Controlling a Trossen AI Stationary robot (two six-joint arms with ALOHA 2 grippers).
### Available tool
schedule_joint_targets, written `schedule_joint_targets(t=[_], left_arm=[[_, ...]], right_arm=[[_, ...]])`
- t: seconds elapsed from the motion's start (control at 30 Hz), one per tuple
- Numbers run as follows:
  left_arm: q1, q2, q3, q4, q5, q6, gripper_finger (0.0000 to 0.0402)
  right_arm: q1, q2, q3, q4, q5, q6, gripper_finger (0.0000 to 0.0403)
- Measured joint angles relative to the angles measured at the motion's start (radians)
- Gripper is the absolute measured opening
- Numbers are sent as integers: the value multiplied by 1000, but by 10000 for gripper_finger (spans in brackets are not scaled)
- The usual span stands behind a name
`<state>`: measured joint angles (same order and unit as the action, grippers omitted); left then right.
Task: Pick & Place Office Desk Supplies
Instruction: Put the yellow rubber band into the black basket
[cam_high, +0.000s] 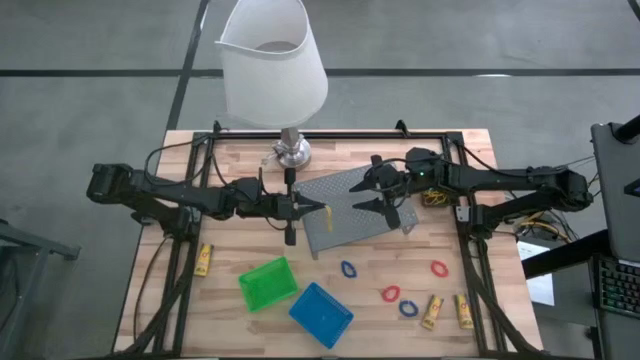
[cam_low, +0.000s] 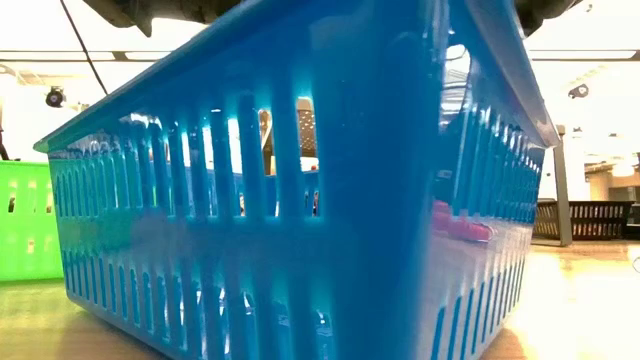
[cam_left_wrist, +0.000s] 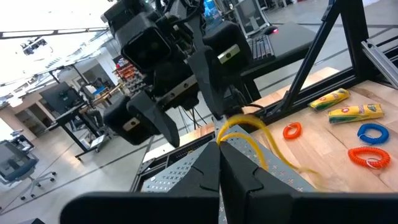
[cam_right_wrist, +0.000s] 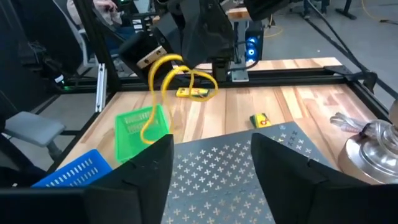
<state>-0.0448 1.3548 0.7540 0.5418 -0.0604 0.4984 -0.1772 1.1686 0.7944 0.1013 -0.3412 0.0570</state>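
Yellow rubber band pinched in my left fingers, hanging in loops off the tips above the grey mesh tray, trailing toward my right arm. Right fingers spread wide and empty, facing the band just across the tray. Left arm reaches level inward; the bins sit nearer it, green bin closest.
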Motion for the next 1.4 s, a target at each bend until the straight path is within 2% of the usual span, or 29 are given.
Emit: schedule_joint_targets(t=[0.37,0.5,0.7,0.9,1.13,1.4], left_arm=[[1,0,0,0,0,0,1],[1,0,0,-4,0,0,1],[1,0,0,-9,0,0,1],[1,0,0,-9,0,0,1],[1,0,0,-12,0,0,1],[1,0,0,-18,0,0,1]], right_arm=[[3,132,0,142,0,-4,249],[3,150,0,169,-14,-8,249],[8,170,0,269,-122,-7,244],[18,205,0,292,-124,-8,240],[42,276,0,454,-139,-11,235],[59,284,2,462,-150,-12,225]])
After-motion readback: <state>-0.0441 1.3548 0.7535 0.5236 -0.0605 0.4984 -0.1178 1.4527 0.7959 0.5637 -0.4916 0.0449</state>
